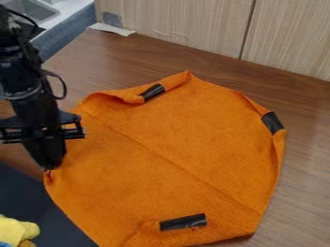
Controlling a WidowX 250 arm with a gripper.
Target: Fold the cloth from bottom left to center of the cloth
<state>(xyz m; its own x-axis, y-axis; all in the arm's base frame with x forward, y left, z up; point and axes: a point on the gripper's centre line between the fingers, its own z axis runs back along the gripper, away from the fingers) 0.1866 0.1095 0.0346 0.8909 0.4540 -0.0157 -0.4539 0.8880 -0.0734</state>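
Nearest, a yellow item (14, 230) is seen left of the orange cloth (168, 149). The cloth's far and right edges are bordered by wooden tabletop (308, 159). The gripper (50, 167) is placed at its left edge; whether cloth is grasped cannot be told.

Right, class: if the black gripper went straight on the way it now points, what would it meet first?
Pointing downward, the gripper would probably meet the orange cloth near its left edge; whether they already touch is unclear.
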